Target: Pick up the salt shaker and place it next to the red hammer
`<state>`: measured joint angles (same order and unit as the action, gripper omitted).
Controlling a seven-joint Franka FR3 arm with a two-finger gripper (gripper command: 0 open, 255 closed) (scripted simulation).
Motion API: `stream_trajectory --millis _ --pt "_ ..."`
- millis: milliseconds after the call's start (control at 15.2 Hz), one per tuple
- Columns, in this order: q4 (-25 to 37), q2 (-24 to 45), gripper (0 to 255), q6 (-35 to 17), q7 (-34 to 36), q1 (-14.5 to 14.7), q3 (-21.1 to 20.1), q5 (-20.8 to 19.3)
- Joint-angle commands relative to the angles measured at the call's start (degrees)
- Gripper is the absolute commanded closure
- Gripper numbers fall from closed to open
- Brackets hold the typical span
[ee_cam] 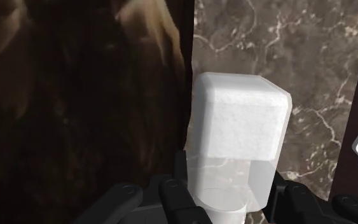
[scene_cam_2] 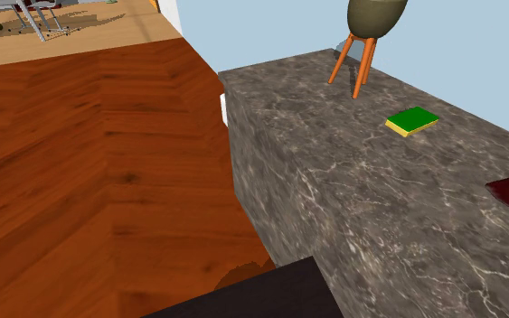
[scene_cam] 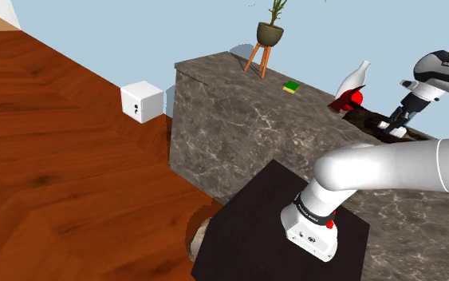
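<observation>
One salt shaker point(ee_cam: 238, 121) sits between the two black fingers point(ee_cam: 173, 196) of the gripper point(ee_cam: 231, 194). It has a round cap and a clear, square-shouldered glass body part-filled with white salt, and the fingers pinch the glass from either side. Beside it lies the line where a single dark wooden board point(scene_cam: 372, 120) meets the grey marble counter point(scene_cam: 238, 120), and the shaker sits almost wholly over the marble.

In the shoulder view the one white arm point(scene_cam: 382, 168) bends up from the black stand point(scene_cam: 254, 231) at the lower right and reaches to the right edge of the frame, with its hand lowered at the near end of the board. Just left of the hand is the one red hammer point(scene_cam: 348, 100), partly in front of a single white bottle point(scene_cam: 355, 78) that stands upright beside it.

Further back on the counter, toward the upper middle of the frame, lies one sponge point(scene_cam: 292, 86) — green on top, yellow below. Behind it, at the far corner, is one potted plant point(scene_cam: 270, 30) on orange legs.

On the wooden floor point(scene_cam: 71, 176) at the left one white cube point(scene_cam: 142, 101) rests against the counter's end — two dark dots mark its near face.
</observation>
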<state>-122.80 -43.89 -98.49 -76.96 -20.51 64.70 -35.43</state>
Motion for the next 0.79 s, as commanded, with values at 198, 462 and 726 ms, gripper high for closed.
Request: stream_trajectory --millis 198,462,726 --pt "-3.3 1.7 255 -4.6 -0.6 -1.1 2.4 -1.9" --pt "-5.4 2.5 255 -7.8 -0.7 -1.0 4.4 -2.4" --pt "-6.5 3.2 255 -9.6 -0.8 -1.0 5.6 -2.6"
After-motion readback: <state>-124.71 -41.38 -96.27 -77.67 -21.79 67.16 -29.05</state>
